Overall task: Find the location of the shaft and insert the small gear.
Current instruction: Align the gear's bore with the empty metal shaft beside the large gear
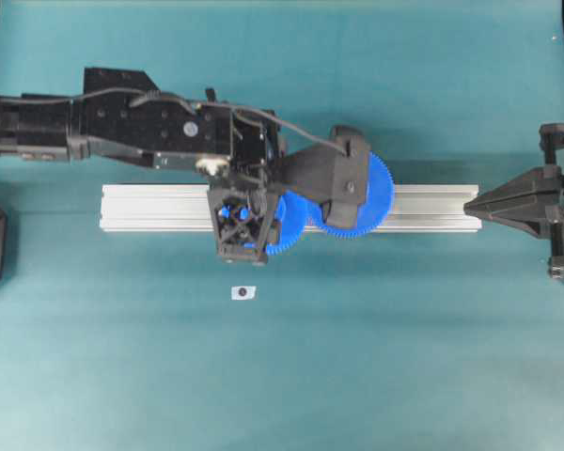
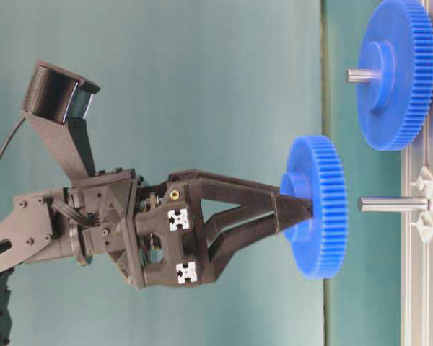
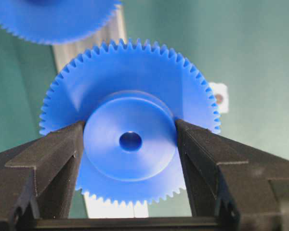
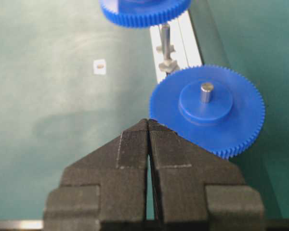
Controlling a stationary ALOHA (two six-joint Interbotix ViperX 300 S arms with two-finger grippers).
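Note:
My left gripper point(image 3: 130, 124) is shut on the raised hub of the small gear point(image 3: 130, 86), a bright blue toothed wheel whose central hole faces the left wrist camera. At table level, the small gear point(image 2: 319, 205) hangs a short gap in front of the tip of the shaft point(image 2: 393, 204), a thin silver pin standing out from the rail, roughly level with the gear's centre. The shaft point(image 4: 164, 38) also shows in the right wrist view, below the small gear point(image 4: 144, 10). My right gripper point(image 4: 148, 121) is shut and empty, off the rail's right end point(image 1: 472, 202).
A wider blue gear point(image 2: 397, 72) sits on its own pin point(image 2: 357, 75) on the aluminium rail point(image 1: 160, 209), close beside the held gear. A small white tag point(image 1: 243, 292) with a dark dot lies on the teal table in front of the rail.

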